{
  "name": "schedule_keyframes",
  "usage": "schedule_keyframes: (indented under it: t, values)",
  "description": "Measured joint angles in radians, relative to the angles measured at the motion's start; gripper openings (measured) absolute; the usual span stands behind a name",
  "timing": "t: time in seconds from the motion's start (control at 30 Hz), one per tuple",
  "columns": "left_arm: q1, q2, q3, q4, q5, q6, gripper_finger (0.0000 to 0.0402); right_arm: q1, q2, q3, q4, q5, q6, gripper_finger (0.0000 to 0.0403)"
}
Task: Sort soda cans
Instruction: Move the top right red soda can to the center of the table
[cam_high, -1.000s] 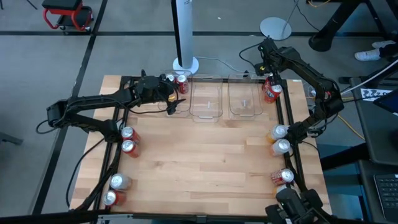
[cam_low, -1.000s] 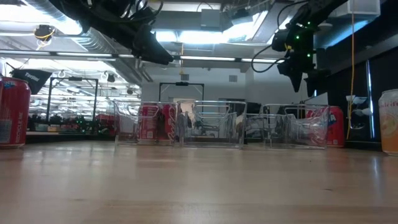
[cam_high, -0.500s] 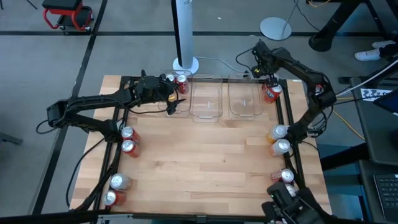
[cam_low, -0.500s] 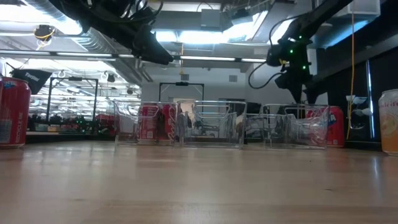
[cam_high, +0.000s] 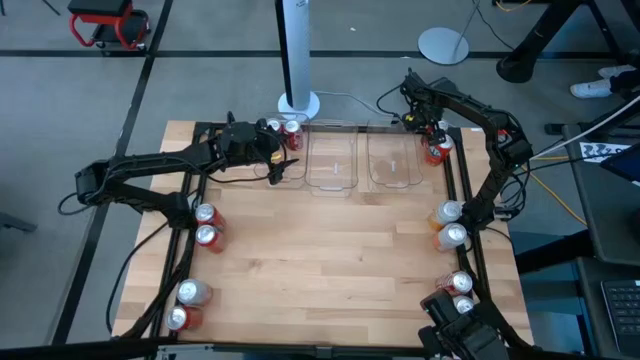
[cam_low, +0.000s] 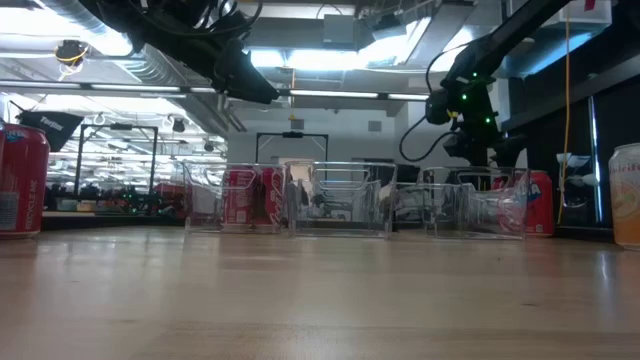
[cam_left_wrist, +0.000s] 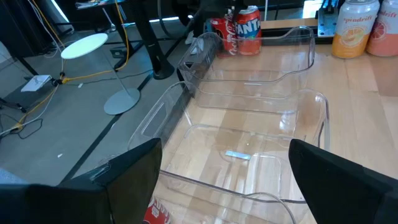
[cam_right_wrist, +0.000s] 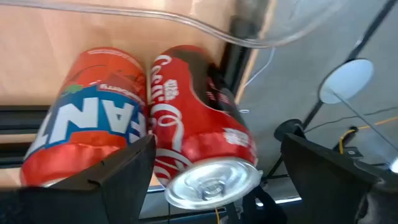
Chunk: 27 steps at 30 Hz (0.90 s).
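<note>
As its arm swings in toward the upper right of the frame, the right claw (cam_high: 424, 128) hangs released above two red soda cans (cam_high: 436, 149) beside the clear plastic bins (cam_high: 392, 160), likely its next pick; the left claw (cam_high: 278, 158) waits, released, upper left.

This is a robotics lab or industrial workshop hall. A wooden-topped table (cam_high: 330, 250) stands on a grey concrete floor (cam_high: 200, 60) marked with dark lines, with black frame rails running along the tabletop edges. A white pole on a round base (cam_high: 297, 60) rises behind the table, and loose cables (cam_high: 590, 140) trail across the floor. A red rolling stool (cam_high: 108, 25) sits in a far corner. The low view shows exposed ceiling ducts (cam_low: 120, 50), fluorescent lighting (cam_low: 330, 60) and long open bays with equipment beyond.
</note>
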Motion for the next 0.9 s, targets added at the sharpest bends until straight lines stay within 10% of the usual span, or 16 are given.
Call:
schedule_keyframes:
  t: [0.9]
  values:
    - [0.0,0.0,0.0,0.0,0.0,0.0,0.0337,0.0,0.131,0.0,-0.072,0.146,0.02,0.0297]
